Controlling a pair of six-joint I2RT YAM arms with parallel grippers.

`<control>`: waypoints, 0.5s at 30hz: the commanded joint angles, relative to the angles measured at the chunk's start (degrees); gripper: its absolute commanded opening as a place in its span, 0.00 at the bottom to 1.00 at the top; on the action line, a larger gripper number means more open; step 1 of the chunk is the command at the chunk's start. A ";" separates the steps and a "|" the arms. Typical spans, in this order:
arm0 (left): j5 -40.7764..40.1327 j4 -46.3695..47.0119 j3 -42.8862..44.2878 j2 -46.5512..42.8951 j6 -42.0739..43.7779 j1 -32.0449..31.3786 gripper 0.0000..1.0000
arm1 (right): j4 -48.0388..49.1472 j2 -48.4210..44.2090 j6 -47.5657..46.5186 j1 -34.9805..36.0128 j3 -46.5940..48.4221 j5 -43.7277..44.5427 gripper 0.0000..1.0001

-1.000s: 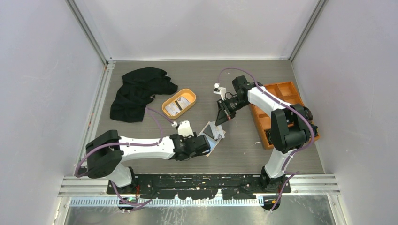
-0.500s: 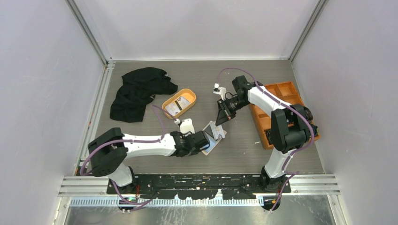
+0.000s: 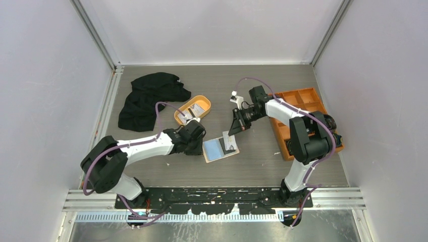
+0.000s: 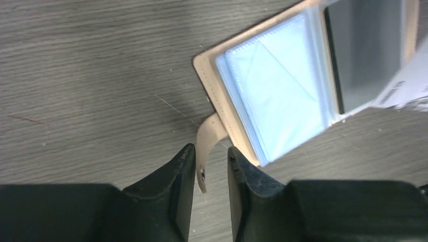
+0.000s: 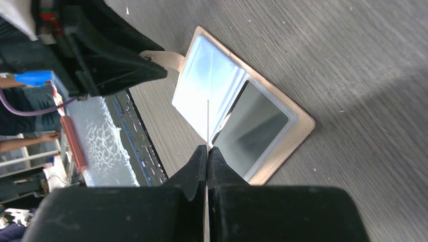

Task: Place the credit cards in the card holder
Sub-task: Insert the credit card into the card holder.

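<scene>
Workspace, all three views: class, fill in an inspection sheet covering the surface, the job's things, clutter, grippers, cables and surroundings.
Surface: grey wood-grain table.
Job's things: holder lies open and flat; one card is held edge-on over it; more cards sit in the oval tray.
Clutter: black cloth at far left; orange box on the right.
Grippers: left gripper open, astride the holder's snap tab; right gripper shut on the card.
Cables: purple cables run along both arms.
Surroundings: white walls on three sides.
</scene>
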 commanded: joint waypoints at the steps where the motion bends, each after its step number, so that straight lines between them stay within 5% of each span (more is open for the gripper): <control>1: 2.30 3.64 -0.62 -6.08 4.58 -0.03 0.34 | 14.47 -0.60 12.16 1.23 -4.56 -1.26 0.01; 8: 4.08 19.45 -13.50 -22.11 0.77 0.02 0.46 | 20.73 0.69 18.79 1.44 -7.17 1.55 0.01; 15: 11.77 35.89 -18.94 -21.67 -3.90 -0.03 0.37 | 22.62 3.58 22.14 1.48 -6.99 -0.25 0.01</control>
